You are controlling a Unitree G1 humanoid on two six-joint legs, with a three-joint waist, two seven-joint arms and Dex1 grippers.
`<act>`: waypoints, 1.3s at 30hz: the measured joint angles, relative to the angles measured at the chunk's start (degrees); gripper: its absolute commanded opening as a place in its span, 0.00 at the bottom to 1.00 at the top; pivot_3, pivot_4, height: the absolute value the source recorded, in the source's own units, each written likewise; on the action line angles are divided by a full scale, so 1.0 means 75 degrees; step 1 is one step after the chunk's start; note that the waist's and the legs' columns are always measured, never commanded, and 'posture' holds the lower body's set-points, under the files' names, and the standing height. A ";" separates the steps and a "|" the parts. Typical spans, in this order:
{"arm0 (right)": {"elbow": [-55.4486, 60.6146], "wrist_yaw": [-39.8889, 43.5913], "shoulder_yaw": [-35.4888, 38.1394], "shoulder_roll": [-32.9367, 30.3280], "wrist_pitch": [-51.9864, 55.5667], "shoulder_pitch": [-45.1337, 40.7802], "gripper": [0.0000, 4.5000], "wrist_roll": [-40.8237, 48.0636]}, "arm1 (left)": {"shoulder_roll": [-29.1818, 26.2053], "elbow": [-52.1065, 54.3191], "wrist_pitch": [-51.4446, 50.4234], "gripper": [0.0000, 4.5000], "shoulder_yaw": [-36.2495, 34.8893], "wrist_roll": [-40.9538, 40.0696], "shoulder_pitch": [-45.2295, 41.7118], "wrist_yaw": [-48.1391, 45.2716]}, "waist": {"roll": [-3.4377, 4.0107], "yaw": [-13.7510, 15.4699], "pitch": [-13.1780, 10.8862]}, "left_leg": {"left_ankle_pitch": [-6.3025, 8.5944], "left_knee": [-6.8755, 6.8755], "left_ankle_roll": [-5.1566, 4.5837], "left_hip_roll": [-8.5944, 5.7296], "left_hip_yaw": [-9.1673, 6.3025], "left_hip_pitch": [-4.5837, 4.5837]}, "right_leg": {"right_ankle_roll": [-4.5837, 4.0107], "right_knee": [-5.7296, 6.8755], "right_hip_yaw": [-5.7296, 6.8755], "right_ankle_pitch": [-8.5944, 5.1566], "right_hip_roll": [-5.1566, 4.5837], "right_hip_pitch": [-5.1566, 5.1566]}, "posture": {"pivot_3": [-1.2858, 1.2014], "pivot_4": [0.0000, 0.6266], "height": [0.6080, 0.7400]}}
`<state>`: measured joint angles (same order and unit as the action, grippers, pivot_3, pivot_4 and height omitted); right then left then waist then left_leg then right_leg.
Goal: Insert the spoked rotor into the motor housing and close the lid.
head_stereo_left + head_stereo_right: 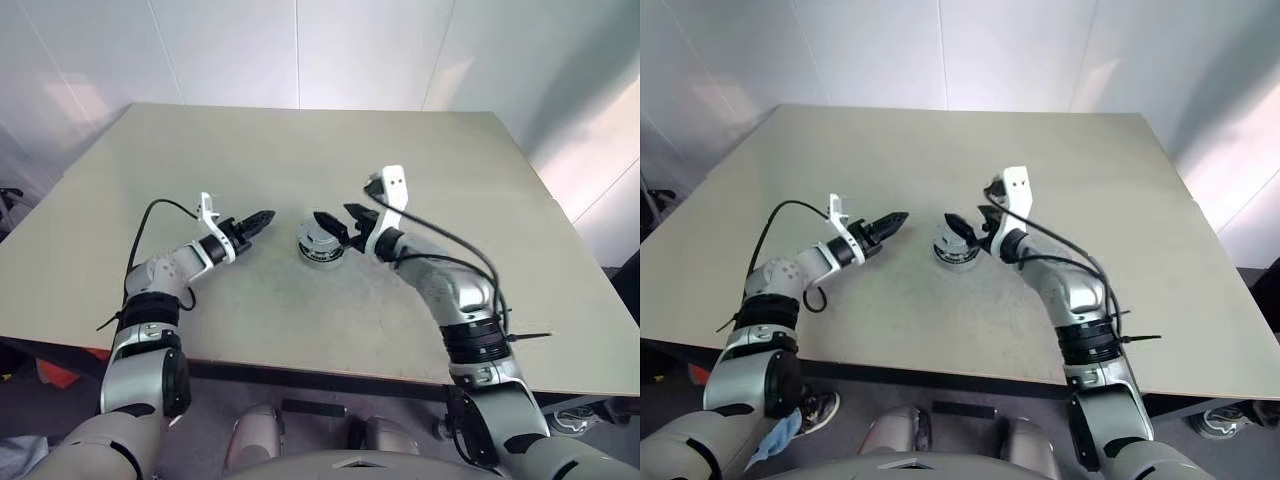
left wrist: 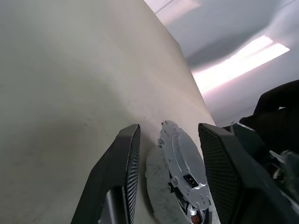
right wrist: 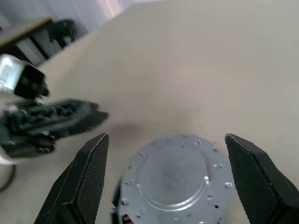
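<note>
The motor housing [image 1: 321,243] stands upright in the middle of the table, a short grey cup. The lid [image 3: 175,175], a flat grey disc with small screws round its edge, lies on top of it; a bit of copper winding shows under its rim. The spoked rotor is out of view. My right gripper [image 1: 336,220] reaches in from the right, open wide, its fingers to either side of the lid and just above it. My left gripper [image 1: 262,218] is a short way to the housing's left, pointing at it, open and empty. In the left wrist view the lid [image 2: 182,161] shows beyond the fingers.
The beige table [image 1: 300,150] stretches bare far behind and to both sides of the housing. Its front edge runs close to me below both arms. A black cable [image 1: 160,208] loops from my left wrist, another along my right forearm [image 1: 470,250].
</note>
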<state>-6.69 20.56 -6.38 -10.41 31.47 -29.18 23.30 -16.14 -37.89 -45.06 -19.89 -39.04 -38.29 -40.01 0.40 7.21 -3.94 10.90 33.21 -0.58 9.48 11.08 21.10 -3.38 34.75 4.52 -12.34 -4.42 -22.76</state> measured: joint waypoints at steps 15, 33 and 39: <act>-0.1384 0.0705 -0.0562 0.0313 -0.1370 -0.0209 1.00 -0.1597 | 0.0081 -0.0039 0.0140 0.46 -0.0003 0.0041 0.0117 0.0040 | -0.0008 -0.0016 -0.0003 | 0.0012 0.0015 -0.0024 0.0004 0.0000 0.0001 | -0.0038 0.0002 0.0000 0.0019 0.0000 0.0004 | 0.52 0.00 1.00; -0.1464 0.0988 -0.0767 0.0196 -0.1585 -0.0173 0.69 -0.2389 | 0.0125 0.0015 0.0280 0.46 -0.0011 0.0048 0.0236 0.0129 | -0.0023 -0.0008 0.0006 | 0.0015 0.0019 -0.0027 0.0005 0.0000 -0.0039 | -0.0039 0.0000 0.0000 0.0018 0.0000 0.0047 | 0.52 0.00 1.00; -0.0796 0.1419 -0.0752 -0.0089 -0.1213 0.0122 0.69 -0.2318 | 0.0194 0.0017 0.0317 0.46 -0.0006 0.0086 0.0248 0.0157 | -0.0024 0.0010 0.0006 | 0.0021 0.0022 -0.0038 0.0005 0.0000 -0.0030 | -0.0039 -0.0002 0.0001 0.0018 -0.0001 0.0045 | 0.52 0.00 1.00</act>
<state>-12.66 31.20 -12.01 -11.07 22.37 -28.27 5.92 -14.69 -37.76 -42.69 -19.93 -38.40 -36.43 -38.83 0.22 7.28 -3.90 11.06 33.37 -0.86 9.52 11.08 20.87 -3.67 34.73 4.53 -12.21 -4.42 -22.42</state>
